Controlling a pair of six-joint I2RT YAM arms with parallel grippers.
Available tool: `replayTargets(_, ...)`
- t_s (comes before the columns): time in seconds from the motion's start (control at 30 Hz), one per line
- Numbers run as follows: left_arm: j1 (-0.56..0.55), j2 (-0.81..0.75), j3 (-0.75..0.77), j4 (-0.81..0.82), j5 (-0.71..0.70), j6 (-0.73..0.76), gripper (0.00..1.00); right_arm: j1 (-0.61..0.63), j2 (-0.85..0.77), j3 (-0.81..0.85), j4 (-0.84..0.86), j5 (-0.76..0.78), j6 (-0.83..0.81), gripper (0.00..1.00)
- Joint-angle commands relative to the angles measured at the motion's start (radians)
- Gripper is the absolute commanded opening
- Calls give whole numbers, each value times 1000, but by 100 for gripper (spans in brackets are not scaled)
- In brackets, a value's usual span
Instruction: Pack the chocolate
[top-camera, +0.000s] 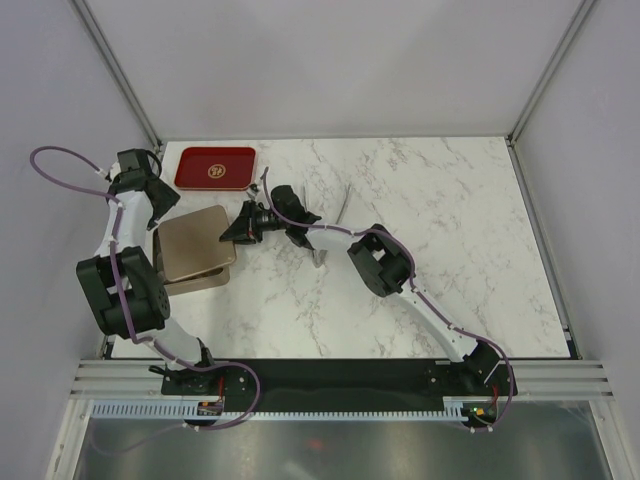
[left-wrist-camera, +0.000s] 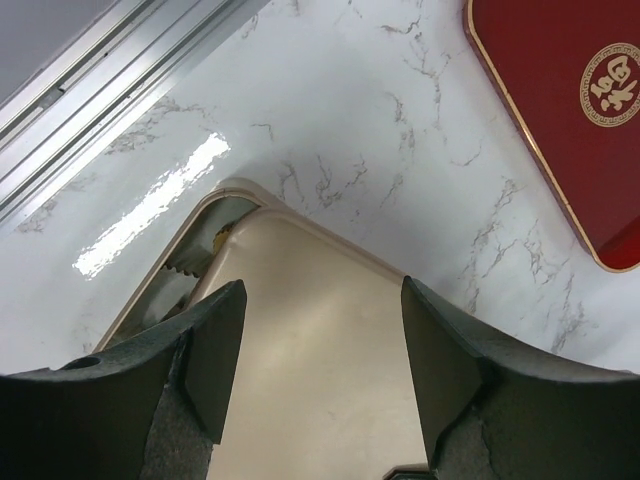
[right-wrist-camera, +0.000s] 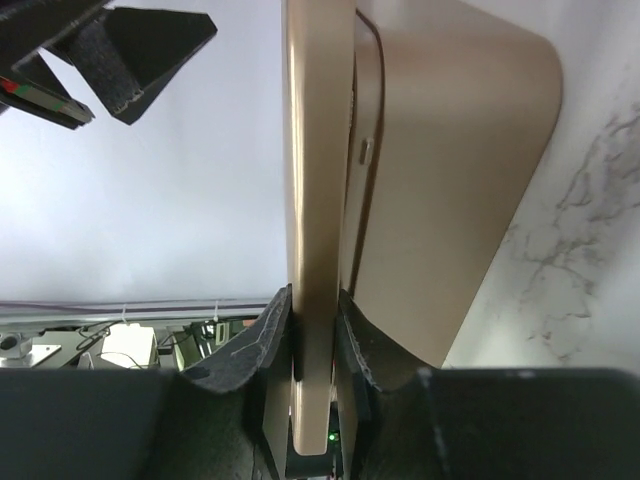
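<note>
Seemingly the packing is near its end. From above, the right gripper (top-camera: 233, 231) pinches the box lid (top-camera: 195, 245) by its edge over the box (top-camera: 205, 280); the left gripper (top-camera: 163, 203) hovers spread. Left wrist: the lid lies below the open jaws, with 1 box corner uncovered just outside a finger. Right wrist: the jaws clamp the lid's edge. The chocolate is hidden, presumably boxed; seating the lid remains.

The lid (left-wrist-camera: 310, 350) is covering most of the box (left-wrist-camera: 185, 262) near the worktop's left edge, so we are not seeing its contents. A yellowish speck in the gap is too small to identify. The right gripper (right-wrist-camera: 312, 300) is masking part of the lid's right edge. The red tray (left-wrist-camera: 560, 110) is running off the right edge.
</note>
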Motion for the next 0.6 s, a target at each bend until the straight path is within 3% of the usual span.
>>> replayTargets(0.0,6,-33,43,9,-37,30,72,22,-57,11,19,16,-13,27)
replayTargets(0.57,6,46,-15,12,29,25,71,38,-73,-5,-53,42,-62,40)
